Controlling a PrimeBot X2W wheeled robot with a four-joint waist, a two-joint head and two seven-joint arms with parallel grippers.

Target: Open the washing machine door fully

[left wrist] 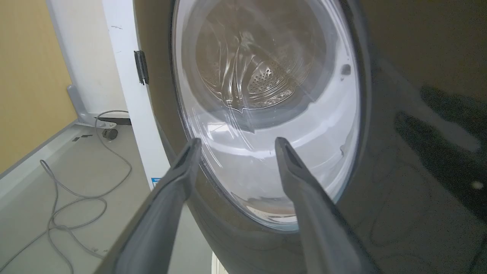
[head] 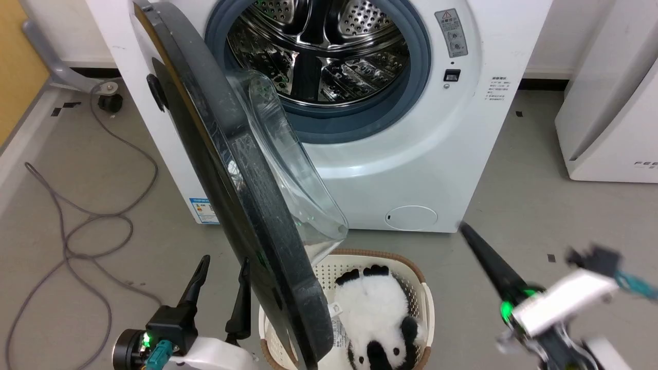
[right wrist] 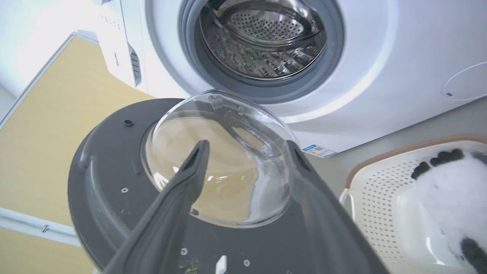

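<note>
Found the washing machine door (head: 247,205) swung out from the washing machine (head: 437,154) to clearly less than a right angle with the front panel, hinged on the machine's left side, glass bowl window (head: 288,169) facing the open drum (head: 318,51). Judged the job about half done — more swing toward the robot's left needed before calling it fully open.

Logged the left end effector (head: 225,262) low on the outer, glossy side of the door, fingers apart, holding nothing. Could not settle contact of the nearer finger with the black face from either view. Logged the right end effector (right wrist: 248,144) on the inner side, fingers likewise apart and empty, aimed at the bowl window; blurred in the head view.

Noted a white laundry basket (head: 421,288) with a plush panda (head: 375,308) on the floor, below the door's free edge in the head view, and a grey cable (head: 77,231) looped on the floor to the left.

Would push from the inner side with the right end effector, planting the fingers on the dark rim near the free edge — far from the hinge for leverage, off the glass. Would follow the hinge arc rather than shove straight. Would first clear the left end effector out of the swing path, or use it to draw the rim along. Would keep the arm off the basket.
</note>
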